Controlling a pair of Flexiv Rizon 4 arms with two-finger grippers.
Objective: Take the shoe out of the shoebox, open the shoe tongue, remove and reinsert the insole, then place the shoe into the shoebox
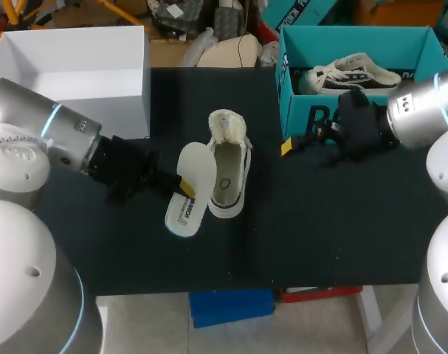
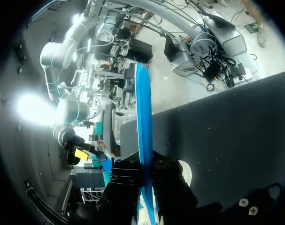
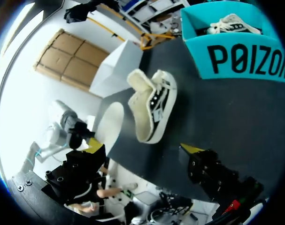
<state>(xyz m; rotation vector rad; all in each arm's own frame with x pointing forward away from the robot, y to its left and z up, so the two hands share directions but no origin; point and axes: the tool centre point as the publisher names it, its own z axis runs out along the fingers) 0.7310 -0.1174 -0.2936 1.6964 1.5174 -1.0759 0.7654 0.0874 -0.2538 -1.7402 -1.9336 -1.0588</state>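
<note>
Left fingers clamp insole, shoe beside, black table

left arm, right arm: silver-grey, rounded, blue rings | left gripper, right gripper: black, yellow tips

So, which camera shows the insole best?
The head view: the whole insole shows, held by the left claw beside the shoe. The left wrist view sees it only edge-on; the right wrist view shows it at a slant.

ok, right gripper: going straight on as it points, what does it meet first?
Most likely the shoe, straight ahead of the open right gripper with nothing between. Height is unclear, so it might pass above.
</note>
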